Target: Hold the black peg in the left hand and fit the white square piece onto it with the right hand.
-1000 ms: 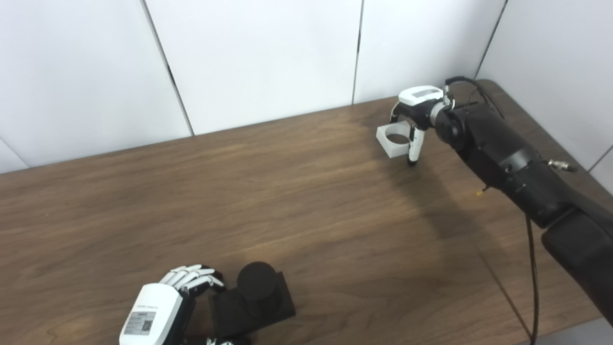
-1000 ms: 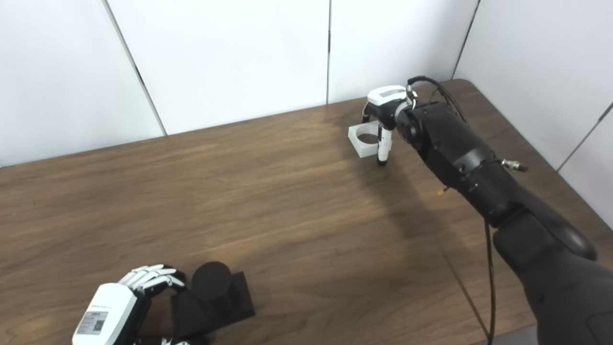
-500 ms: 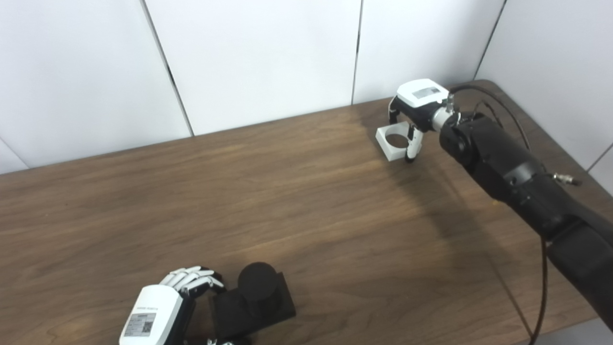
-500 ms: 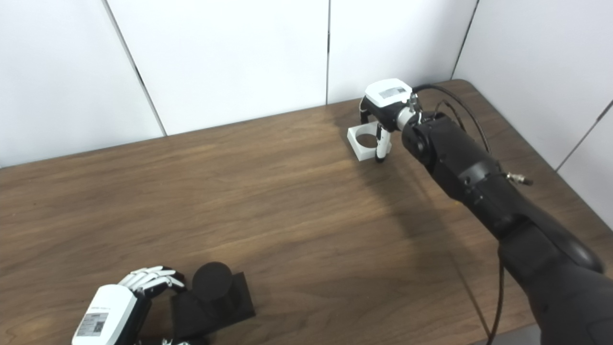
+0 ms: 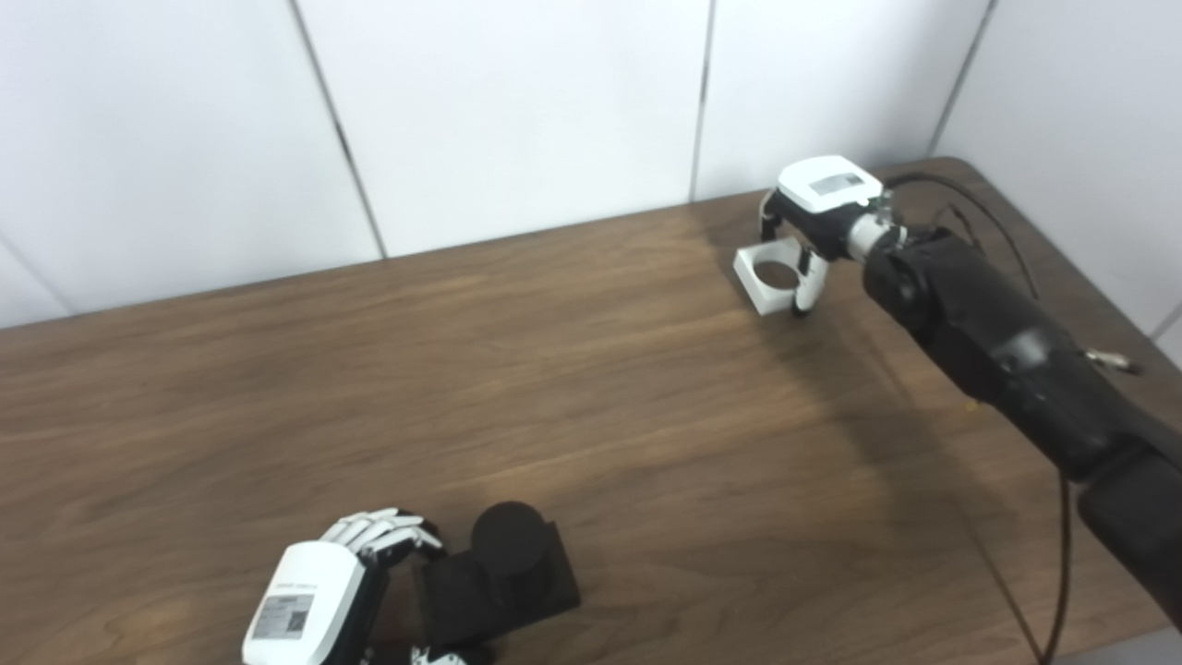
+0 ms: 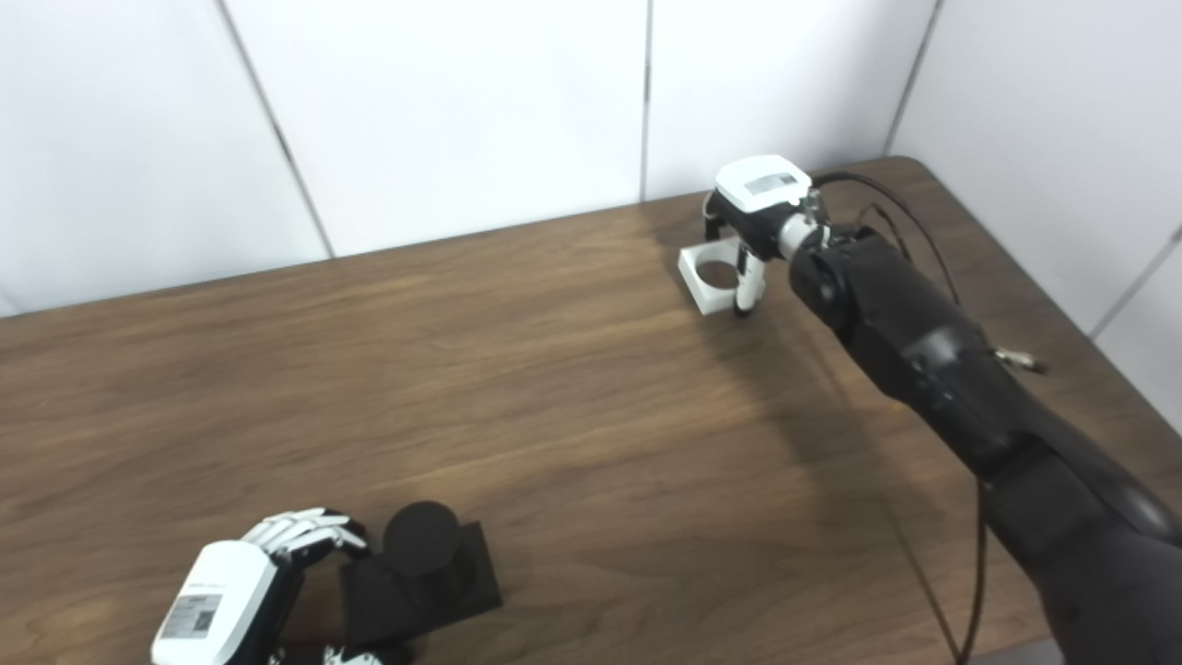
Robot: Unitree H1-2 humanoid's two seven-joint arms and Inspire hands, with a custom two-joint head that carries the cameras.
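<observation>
The black peg (image 5: 506,547) is a short round post on a square black base, standing on the table near the front left. My left hand (image 5: 319,596) is at its left side, with fingers (image 5: 379,534) curled over the base's far edge and the thumb at its near edge. It is shut on the peg's base. The white square piece (image 5: 774,277), with a round hole through it, lies on the table at the far right. My right hand (image 5: 820,199) is over it, fingers down along its far and right sides, closed against it.
The brown wooden table (image 5: 554,369) runs to white wall panels (image 5: 517,111) at the back, and its rounded right corner is just behind my right hand. A black cable (image 5: 960,199) loops from my right forearm. The table's front right edge shows at the bottom right.
The camera has shifted a little, moving the whole picture right. My right hand has stayed down around the white piece. The left hand and peg have stayed put.
</observation>
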